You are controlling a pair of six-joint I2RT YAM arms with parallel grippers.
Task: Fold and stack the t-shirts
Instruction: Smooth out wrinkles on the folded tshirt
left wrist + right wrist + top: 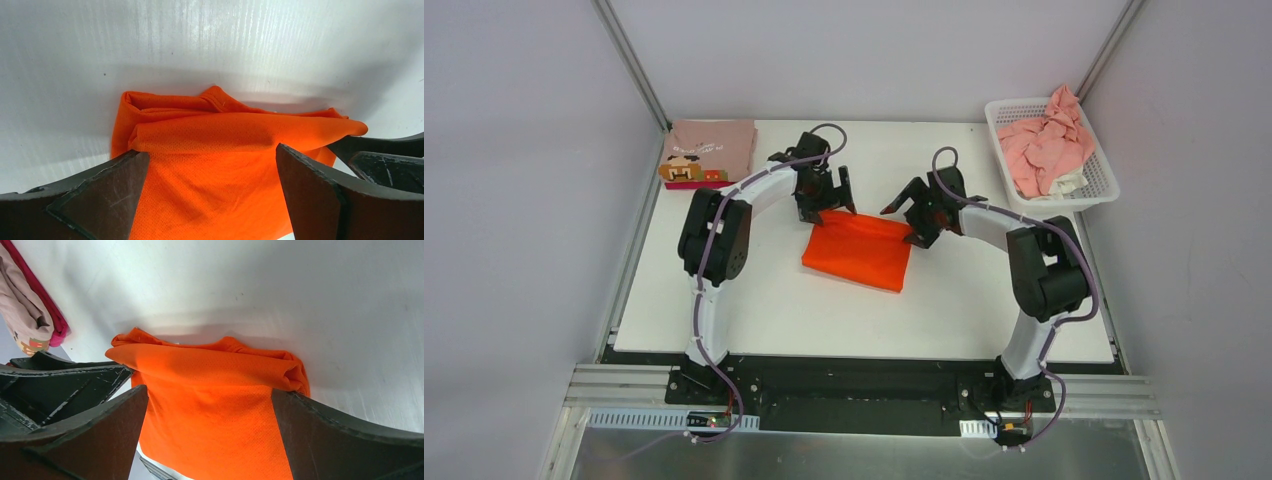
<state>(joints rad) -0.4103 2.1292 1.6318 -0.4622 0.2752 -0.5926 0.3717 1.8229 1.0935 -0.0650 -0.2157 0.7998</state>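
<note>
A folded bright orange t-shirt point(859, 250) lies in the middle of the white table point(944, 310). My left gripper point(836, 200) hovers open over its far left corner, and my right gripper point(908, 218) hovers open over its far right corner. In the left wrist view the orange t-shirt point(210, 165) fills the space below my spread fingers point(100, 195), ungripped. The right wrist view shows the orange t-shirt point(215, 405) the same way between wide fingers point(340, 440). A folded dusty-pink t-shirt with a pixel face point(709, 150) sits on a magenta one at the far left corner.
A white lattice basket point(1104, 185) at the far right corner holds crumpled light pink shirts point(1046, 145). The folded pink and magenta stack point(30, 315) also appears at the left edge of the right wrist view. Grey walls enclose the table on three sides.
</note>
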